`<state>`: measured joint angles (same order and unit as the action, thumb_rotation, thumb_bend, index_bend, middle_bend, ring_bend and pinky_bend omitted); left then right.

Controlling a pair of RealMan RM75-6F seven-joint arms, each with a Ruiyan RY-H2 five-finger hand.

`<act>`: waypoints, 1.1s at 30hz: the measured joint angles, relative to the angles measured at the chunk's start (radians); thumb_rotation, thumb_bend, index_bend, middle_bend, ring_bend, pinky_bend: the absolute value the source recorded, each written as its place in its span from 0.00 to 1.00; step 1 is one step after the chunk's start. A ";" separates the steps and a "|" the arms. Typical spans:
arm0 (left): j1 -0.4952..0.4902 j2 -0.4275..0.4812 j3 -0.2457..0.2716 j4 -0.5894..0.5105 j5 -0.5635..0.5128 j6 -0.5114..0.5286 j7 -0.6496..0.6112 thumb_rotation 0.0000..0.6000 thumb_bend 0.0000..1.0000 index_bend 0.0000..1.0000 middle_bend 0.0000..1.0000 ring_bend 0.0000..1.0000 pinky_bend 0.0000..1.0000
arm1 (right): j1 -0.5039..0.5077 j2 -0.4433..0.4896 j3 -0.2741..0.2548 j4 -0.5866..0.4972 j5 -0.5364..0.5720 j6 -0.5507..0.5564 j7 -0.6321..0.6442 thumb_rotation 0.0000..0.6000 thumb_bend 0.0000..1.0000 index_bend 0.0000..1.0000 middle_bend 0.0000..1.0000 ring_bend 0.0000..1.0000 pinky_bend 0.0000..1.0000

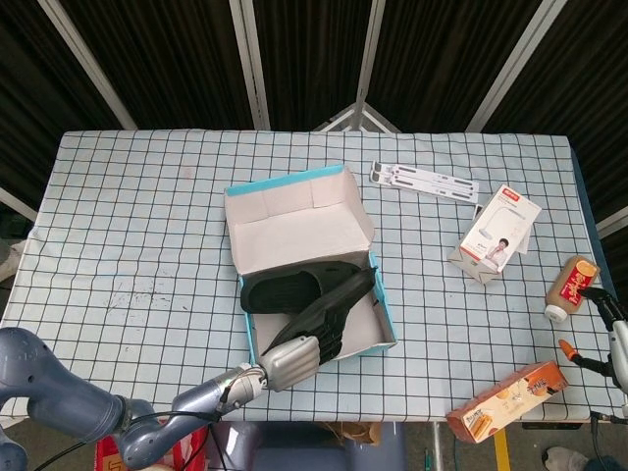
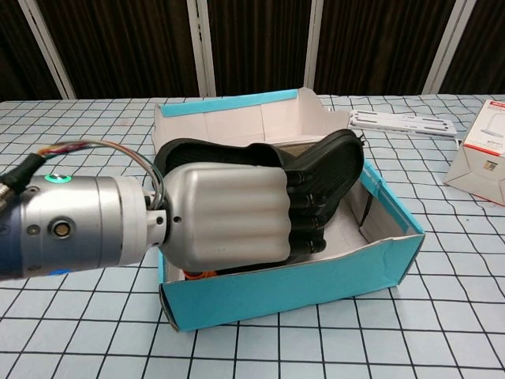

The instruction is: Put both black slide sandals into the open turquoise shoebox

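Silver-shelled left hand (image 2: pixel 229 212) grips a ribbed black rubber slide sandal (image 2: pixel 327 170), tilted inside the turquoise cardboard shoebox (image 2: pixel 292 280); right hand partly seen.

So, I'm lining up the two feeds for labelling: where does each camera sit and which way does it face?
Head view: high above the near table edge, looking down on the checked tablecloth; left arm and left hand show.
Chest view: low, near table height, facing across it; the left hand fills the foreground.
Shared: left hand gripping a black slide sandal in the open turquoise shoebox.
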<state>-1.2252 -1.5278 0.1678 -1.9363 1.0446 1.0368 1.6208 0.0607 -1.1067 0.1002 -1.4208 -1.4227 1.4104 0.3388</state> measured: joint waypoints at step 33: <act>0.127 0.144 -0.060 -0.209 0.136 0.164 -0.304 1.00 0.31 0.02 0.09 0.00 0.11 | 0.005 0.004 -0.005 -0.012 0.004 -0.015 -0.010 1.00 0.23 0.24 0.21 0.25 0.21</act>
<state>-1.0979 -1.3835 0.1079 -2.1454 1.1805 1.2004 1.3170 0.0652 -1.1031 0.0957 -1.4332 -1.4189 1.3957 0.3285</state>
